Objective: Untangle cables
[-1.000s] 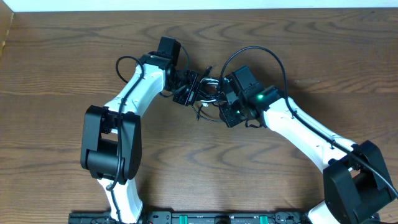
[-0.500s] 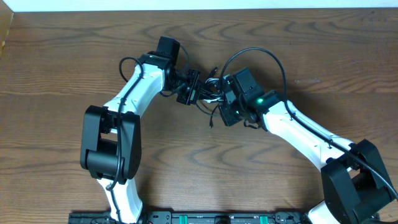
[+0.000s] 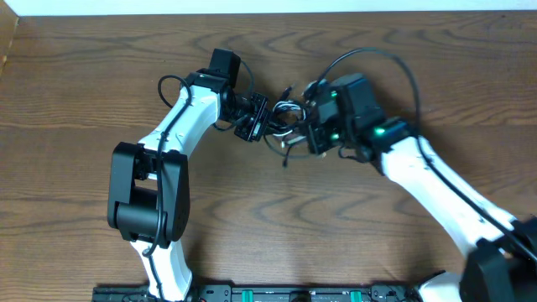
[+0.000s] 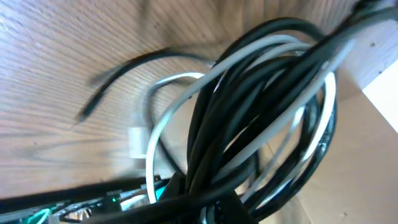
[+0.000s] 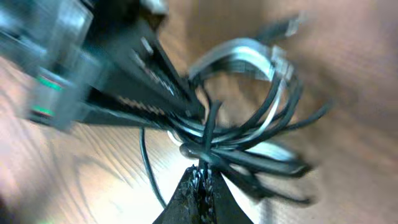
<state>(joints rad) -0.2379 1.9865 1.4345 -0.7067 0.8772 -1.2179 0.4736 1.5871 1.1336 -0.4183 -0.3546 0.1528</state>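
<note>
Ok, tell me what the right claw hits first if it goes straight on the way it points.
The cables: the right claw is shut on the tangle. Just past them the left claw looks like the next thing in line, though depth is hard to judge here.

Your surface [image 3: 84,84] is warm brown wood with darker wavy grain swirling across it, and a thin white strip [image 3: 252,7] runs along its far edge. The cables [image 3: 284,126] bunched in the middle are mostly glossy black, with one white cord [image 4: 249,56] looping through them, its small plug [image 4: 135,142] white too. Both the left arm [image 3: 180,117] and the right arm [image 3: 436,180] wear white shells with black joints. The left tool [image 3: 262,117] and right tool [image 3: 306,134] are black, and you'll see green lights [image 3: 382,130] glowing on the right wrist.
</note>
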